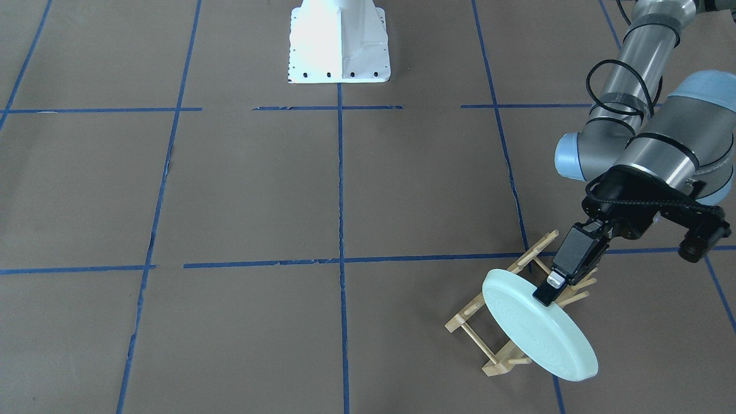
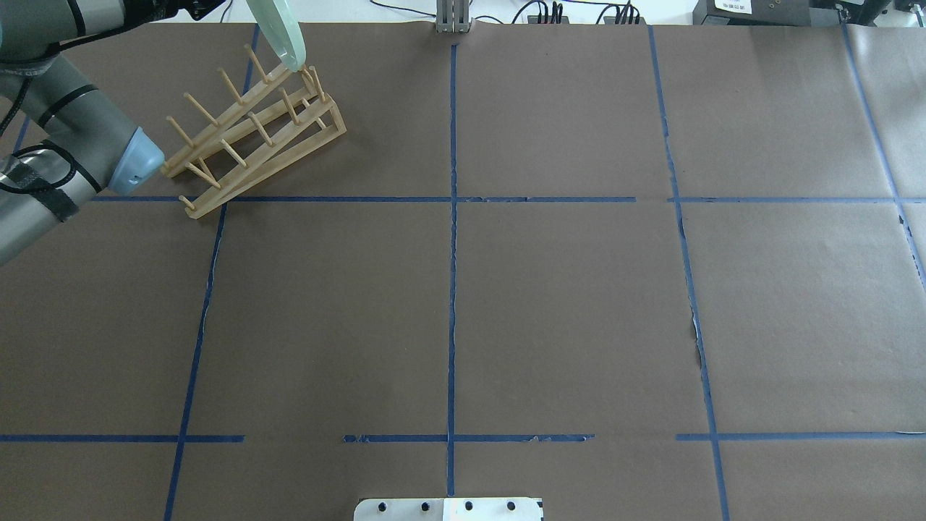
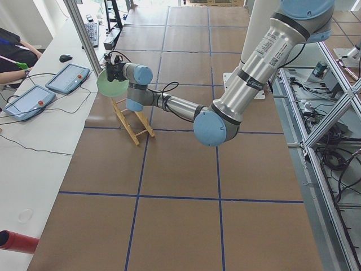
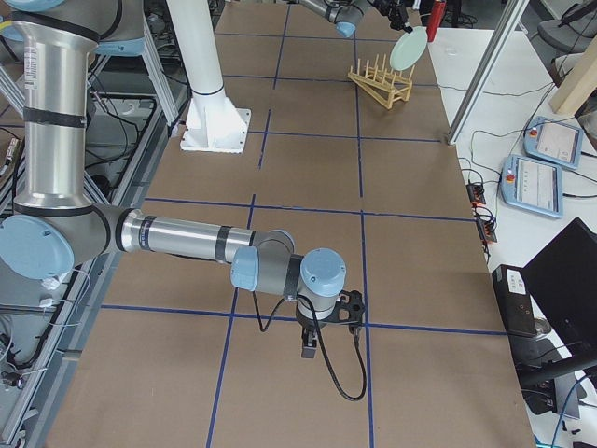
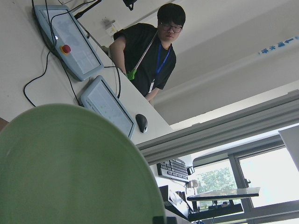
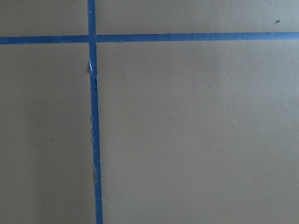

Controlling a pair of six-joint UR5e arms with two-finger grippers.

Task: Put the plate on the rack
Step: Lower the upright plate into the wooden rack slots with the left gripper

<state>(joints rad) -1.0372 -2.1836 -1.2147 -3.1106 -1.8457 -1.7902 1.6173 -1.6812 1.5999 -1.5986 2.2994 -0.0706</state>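
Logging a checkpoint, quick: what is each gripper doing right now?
Left gripper: jaws closed on the rim of the plate, holding it on edge.
Right gripper: empty; whether open or closed cannot be told, it shows only in a side view.

Overhead view crops the plate (image 2: 281, 32) at the top edge; my left hand (image 1: 547, 290) is out of frame there. Front view: plate hides the middle of the rack (image 1: 460, 319). Right hand (image 4: 322, 322) empty, but too small to read whether it is open or closed.

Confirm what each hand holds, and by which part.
Left hand pinches the mint-green plate at its upper rim, over the rack. Right hand: holds nothing.
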